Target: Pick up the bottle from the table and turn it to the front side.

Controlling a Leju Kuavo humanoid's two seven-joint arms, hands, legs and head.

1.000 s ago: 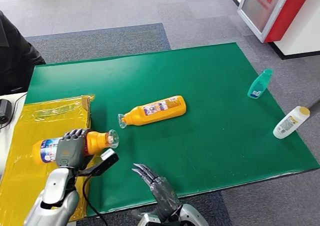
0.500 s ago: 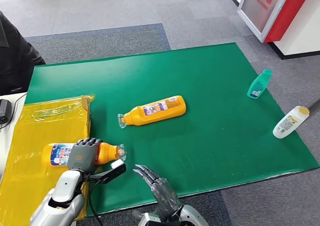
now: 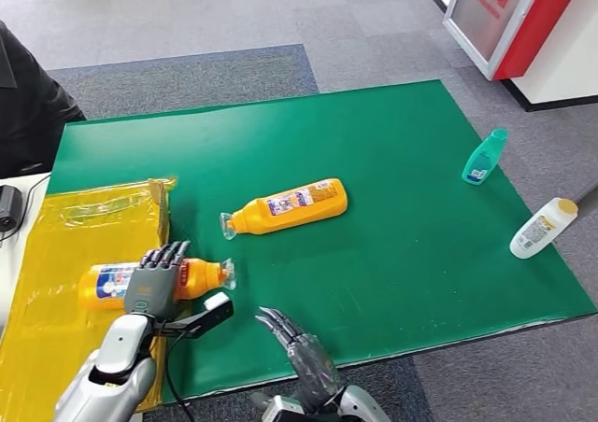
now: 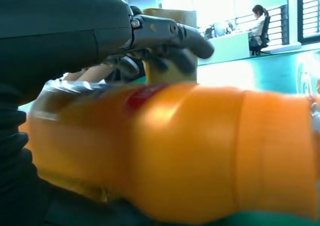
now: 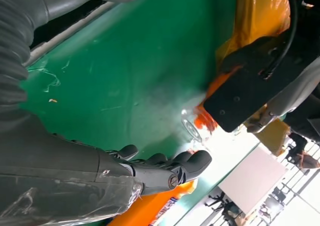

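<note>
The left robot hand [image 3: 156, 278], at seven o'clock, drapes spread fingers over the orange bottle [image 3: 113, 284]; whether it grips, I cannot tell. Smooth, light plastic looks slippery: hold mid-body.

Orange bottle [image 3: 106, 283] with blue-and-white label and clear cap, lying under dark grey left hand [image 3: 153, 282] on silver arm. Second orange bottle [image 3: 291, 205] with blue, white and red label and clear cap. Green table cover [image 3: 395, 254]. Box wrapped in glossy yellow tape. Teal bottle [image 3: 485, 157] with blue-and-white label. White bottle [image 3: 544, 227] with yellow cap. Dark grey right hand [image 3: 303, 352]. Grey carpet floor [image 3: 211, 30]. Red-and-white fire extinguisher box.
</note>
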